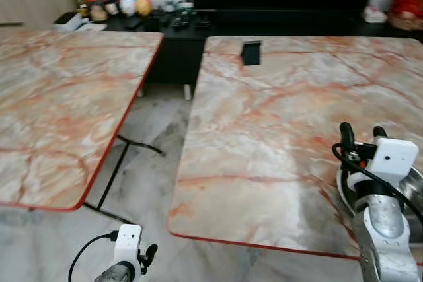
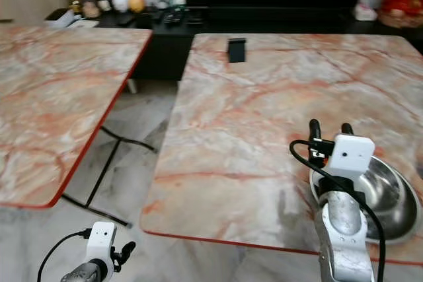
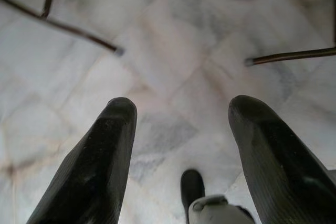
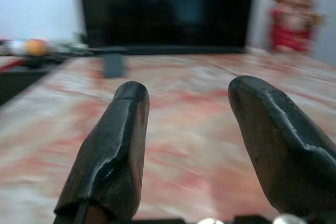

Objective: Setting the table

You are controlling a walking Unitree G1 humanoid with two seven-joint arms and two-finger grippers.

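Steel, shiny and round, the bowl (image 2: 386, 197) sits on the marble-patterned table (image 2: 251, 137) at its near right corner, close to the red-trimmed front edge. The right gripper (image 2: 328, 128) hovers just above the bowl's left rim, its two black fingers (image 4: 113, 145) spread apart with nothing between them, pointing across the table toward the dark TV cabinet (image 1: 192, 28). The bowl lies directly beneath and slightly to the right of that gripper's wrist, partly hidden by the silver arm. A small black object (image 2: 236, 49) stands upright near the table's far edge, well apart from the bowl. The left gripper (image 1: 149, 255) hangs low over the pale tiled floor (image 3: 173, 77), fingers spread and empty. A second table (image 1: 59, 104) stands to the left.
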